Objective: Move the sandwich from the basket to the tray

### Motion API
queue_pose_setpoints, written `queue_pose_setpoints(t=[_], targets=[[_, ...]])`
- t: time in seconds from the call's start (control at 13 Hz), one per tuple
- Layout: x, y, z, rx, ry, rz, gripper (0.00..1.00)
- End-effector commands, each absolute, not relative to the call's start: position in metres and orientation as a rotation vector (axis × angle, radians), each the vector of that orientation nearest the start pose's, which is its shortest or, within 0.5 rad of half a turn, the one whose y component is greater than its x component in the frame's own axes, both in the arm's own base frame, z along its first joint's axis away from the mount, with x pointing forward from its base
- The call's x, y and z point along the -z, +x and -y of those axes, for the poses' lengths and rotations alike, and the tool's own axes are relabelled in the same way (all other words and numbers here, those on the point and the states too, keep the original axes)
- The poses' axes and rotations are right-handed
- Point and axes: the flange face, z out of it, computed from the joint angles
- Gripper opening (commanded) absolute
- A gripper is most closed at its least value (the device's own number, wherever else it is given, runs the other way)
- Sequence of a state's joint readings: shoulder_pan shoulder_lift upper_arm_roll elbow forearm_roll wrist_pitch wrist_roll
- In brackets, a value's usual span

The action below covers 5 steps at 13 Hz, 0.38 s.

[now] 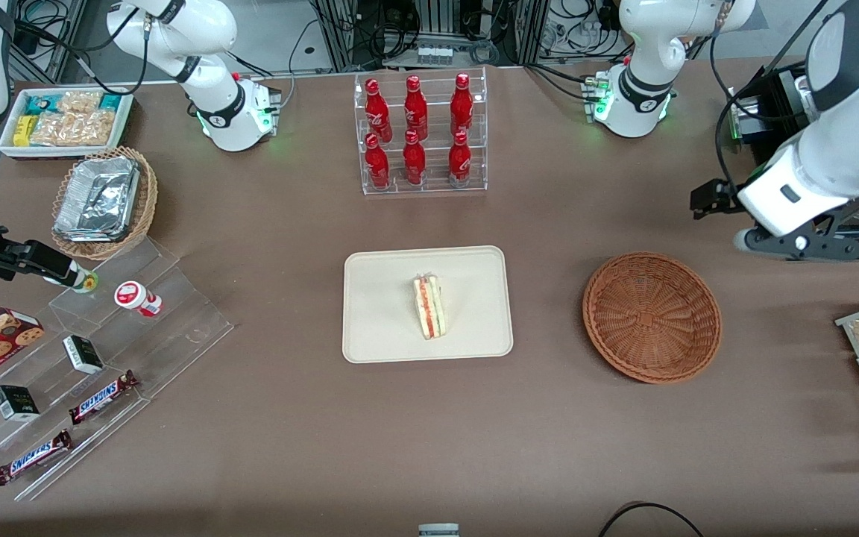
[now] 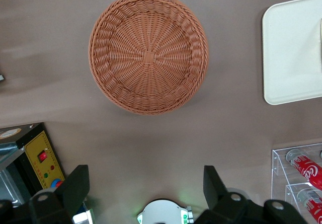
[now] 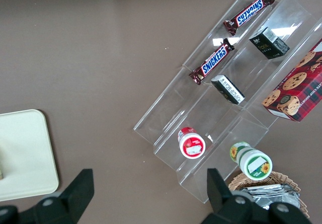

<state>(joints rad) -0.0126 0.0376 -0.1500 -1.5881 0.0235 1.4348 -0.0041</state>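
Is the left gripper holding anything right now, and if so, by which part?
Nothing is held. The gripper is open and empty, raised above the table near the empty basket. The sandwich lies on the tray.

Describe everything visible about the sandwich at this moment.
The sandwich is a small triangular wedge of pale bread, its cut edge showing red, green and pinkish filling layers. It lies near the middle of the cream tray, touching only the tray's surface. The woven basket beside the tray holds nothing. The gripper is open, raised above the table near the basket and well clear of the sandwich.
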Motion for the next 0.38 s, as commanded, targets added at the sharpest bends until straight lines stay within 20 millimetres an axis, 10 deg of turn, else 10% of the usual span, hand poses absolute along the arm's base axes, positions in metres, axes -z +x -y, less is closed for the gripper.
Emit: queue_pose_setpoints(t=[0.0, 0.31], targets=[[-0.602, 0.512, 0.078, -0.292, -3.089, -0.25, 1.0], [-0.618, 0.503, 0.051, -0.276, -3.098, -0.173, 1.0]])
